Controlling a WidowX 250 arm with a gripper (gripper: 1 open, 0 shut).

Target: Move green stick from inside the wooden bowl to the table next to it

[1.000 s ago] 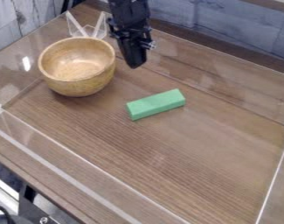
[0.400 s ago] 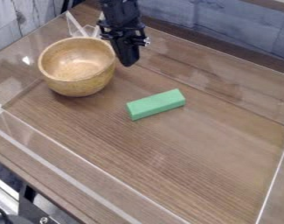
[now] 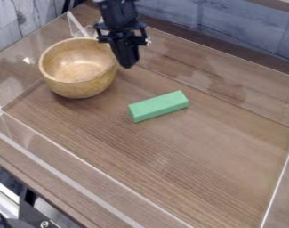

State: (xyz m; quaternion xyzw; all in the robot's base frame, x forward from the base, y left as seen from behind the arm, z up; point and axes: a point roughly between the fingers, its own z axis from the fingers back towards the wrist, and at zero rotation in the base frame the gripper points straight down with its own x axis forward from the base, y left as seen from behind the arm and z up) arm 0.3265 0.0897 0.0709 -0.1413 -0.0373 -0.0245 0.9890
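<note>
On the tabletop [image 3: 218,134], a brown wood-grain surface bordered by low clear plastic walls [image 3: 134,198], the green stick [image 3: 157,106] lies flat near the centre, outside the wooden bowl [image 3: 77,68] and well apart from it. The stick is a bright green rectangular block; its long axis runs diagonally, with the right end farther from the camera than the left end.

The wooden bowl stands upright at the far left of the tabletop. Its pale interior is visible and holds no object.

The end effector [image 3: 129,62] hangs just to the right of the bowl, beyond the stick toward the far side. It points steeply downward, with its tip above the tabletop surface. Its fingers are together and nothing is clamped between them. The dark arm body rises from it toward the top edge of the view.

The end effector touches neither the stick nor the bowl rim.
</note>
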